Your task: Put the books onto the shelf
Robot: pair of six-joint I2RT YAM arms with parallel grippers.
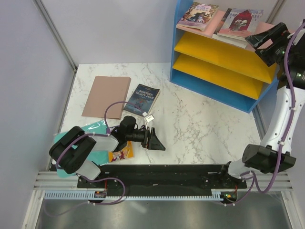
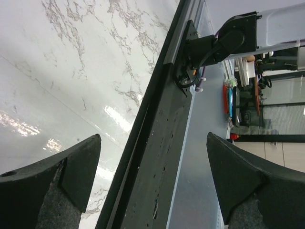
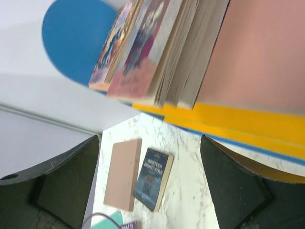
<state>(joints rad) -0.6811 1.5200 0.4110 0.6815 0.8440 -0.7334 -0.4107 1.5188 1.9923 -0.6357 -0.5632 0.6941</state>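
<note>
- On the pink top board of the slanted blue-framed shelf (image 1: pixel 209 90), far right, I see a purple-toned illustrated paperback (image 1: pixel 198 14) beside a red-figured one (image 1: pixel 240 21).
- The dark blue Nineteen Eighty-Four paperback (image 1: pixel 144 99) lies face up on the white marble bench (image 1: pixel 200 129), left of centre.
- A yellow-orange paperback (image 1: pixel 121 153) peeks out under my left arm.
- Left jaws are wide open and empty, and so are the right jaws by the shelf top.
</note>
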